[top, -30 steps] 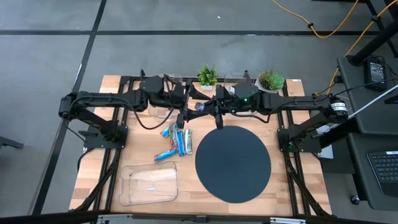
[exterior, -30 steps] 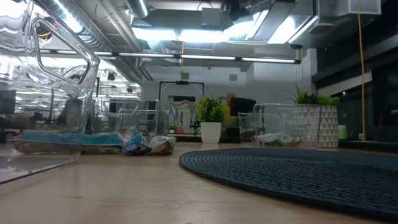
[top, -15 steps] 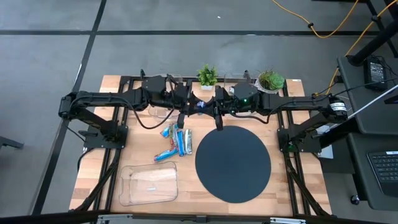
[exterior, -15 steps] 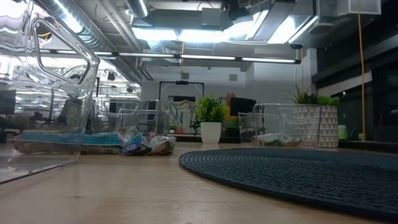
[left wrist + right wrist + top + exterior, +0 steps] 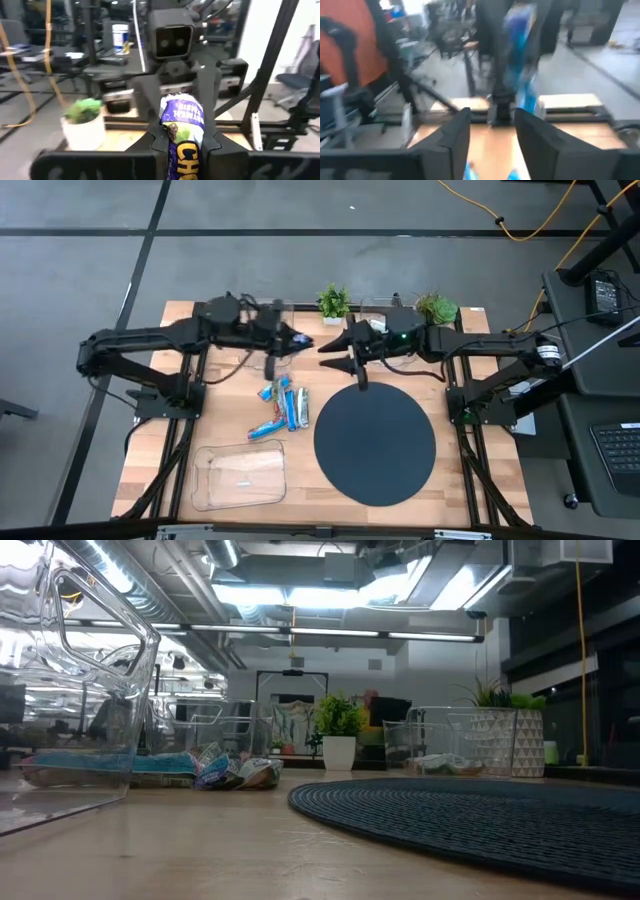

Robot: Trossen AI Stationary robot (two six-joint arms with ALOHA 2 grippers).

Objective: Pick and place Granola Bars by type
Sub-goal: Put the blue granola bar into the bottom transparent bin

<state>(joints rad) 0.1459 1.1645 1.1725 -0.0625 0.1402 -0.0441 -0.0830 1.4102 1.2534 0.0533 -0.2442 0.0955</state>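
A granola bar in a blue wrapper (image 5: 182,127) is in my left gripper (image 5: 182,150), which is shut on it above the table's far middle (image 5: 297,340). My right gripper (image 5: 326,348) faces it from the right, a short way off. It is open with nothing between its fingers (image 5: 492,135). In the right wrist view the held bar (image 5: 521,45) shows blurred ahead. Several more granola bars (image 5: 281,406), mostly blue, lie in a loose pile on the wood left of the dark round mat (image 5: 375,444). The low view shows only that pile (image 5: 232,772), no gripper. My left gripper pinches the blue bar between its two fingers, one on each side (image 5: 170,140). The bar stands upright across the fingers and its long end (image 5: 182,109) hangs down below them. The fingers come in about level from the table's left. The bar is lifted clear of the table.
A clear tray (image 5: 240,475) stands at the near left and looms large in the low view (image 5: 80,690). More clear trays (image 5: 258,352) and two potted plants (image 5: 333,300) (image 5: 435,308) line the far edge. The mat's top is bare.
My left gripper has shut on the blue bar and my right gripper has opened and let it go. The left gripper has drawn back toward the table's left with the bar; the right gripper has stayed about where it was.
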